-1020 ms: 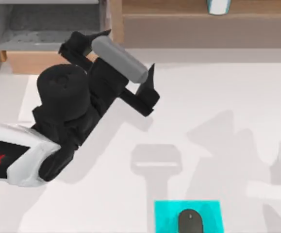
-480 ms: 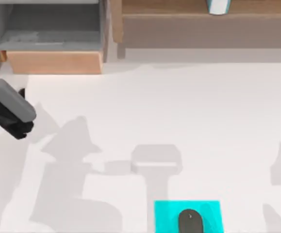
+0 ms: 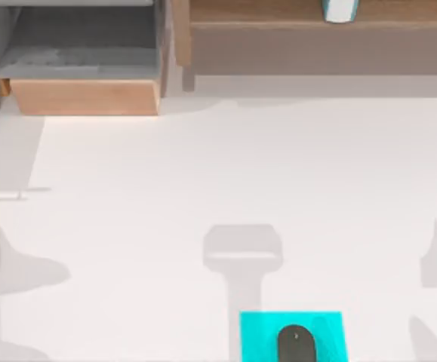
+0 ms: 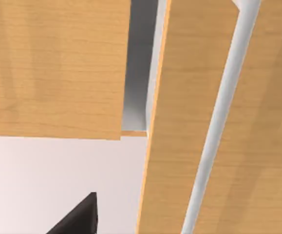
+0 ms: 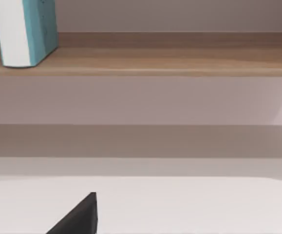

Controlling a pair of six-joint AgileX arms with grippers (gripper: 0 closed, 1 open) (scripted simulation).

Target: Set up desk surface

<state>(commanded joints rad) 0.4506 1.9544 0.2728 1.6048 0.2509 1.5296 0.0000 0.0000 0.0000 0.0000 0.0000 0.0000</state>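
White desk surface [image 3: 226, 173] fills the top view, with an open cabinet [image 3: 82, 72] at 11 o'clock and a mouse [image 3: 296, 345] on its cyan pad [image 3: 257, 335] at 6. Left arm has withdrawn; finger state cannot be told.

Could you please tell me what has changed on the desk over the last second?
The left arm swept from in front of the open cabinet toward the top view's left and left that view; only its shadow remains on the desk surface. The dark mouse on the cyan pad, the wooden shelf and the teal-and-white object on it stayed put.
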